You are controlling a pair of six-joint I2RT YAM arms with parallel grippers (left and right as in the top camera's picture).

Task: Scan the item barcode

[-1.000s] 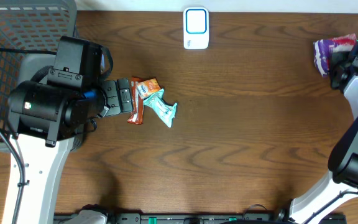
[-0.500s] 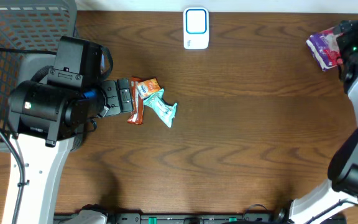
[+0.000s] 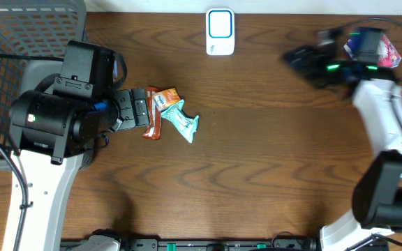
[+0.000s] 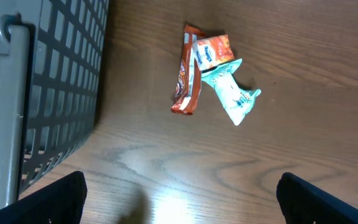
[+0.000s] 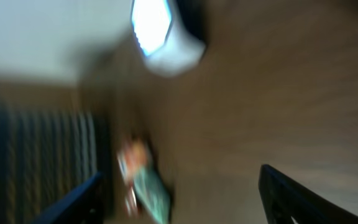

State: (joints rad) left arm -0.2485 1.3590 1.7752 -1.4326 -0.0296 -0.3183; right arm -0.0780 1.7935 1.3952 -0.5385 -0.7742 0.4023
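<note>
Both hands stand spread. Your right hand (image 5: 182,196) has swung left from the purple packet (image 3: 372,47) toward the scanner (image 3: 220,31), blurred; your left hand (image 4: 179,193) hasn't moved.

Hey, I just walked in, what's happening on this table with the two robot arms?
The left claw hangs open by a little pile of snack packets beside the basket, holding none. The right claw, blurred, is open and empty, facing the white scanner at the far edge of the table, with a purple packet near its arm. Nothing is at the scanner yet.
</note>
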